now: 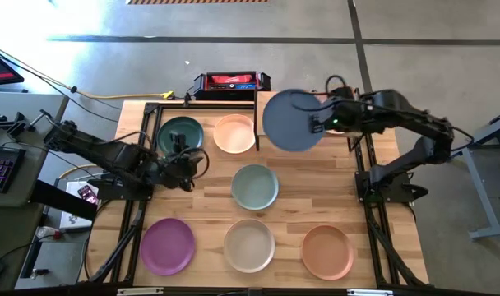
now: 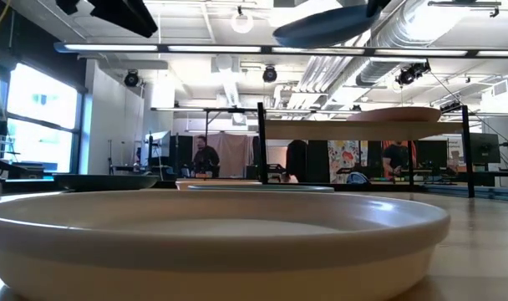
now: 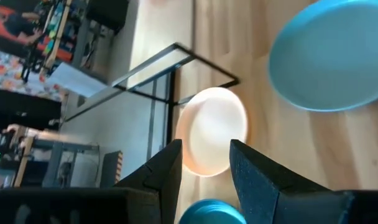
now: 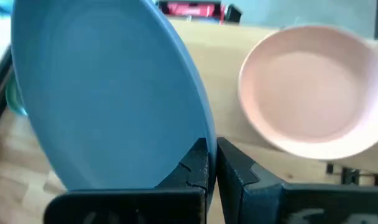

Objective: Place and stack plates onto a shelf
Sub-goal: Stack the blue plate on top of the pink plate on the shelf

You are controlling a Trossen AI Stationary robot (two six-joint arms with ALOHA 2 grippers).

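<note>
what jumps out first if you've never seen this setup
First, the blue-grey plate held in the air by the right end effector, clamped on its rim beside the peach plate on the shelf. Next, the loose plates across the table: purple, off-white and orange along the front edge. The left end effector hangs open near the dark green plate.

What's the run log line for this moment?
right end effector: shut on blue-grey plate, above shelf | left end effector: open, empty | peach plate: on shelf

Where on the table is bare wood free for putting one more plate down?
Free: left of the pale teal plate, above the purple plate; also right of it, above the orange plate. Crowded: the front row.
</note>
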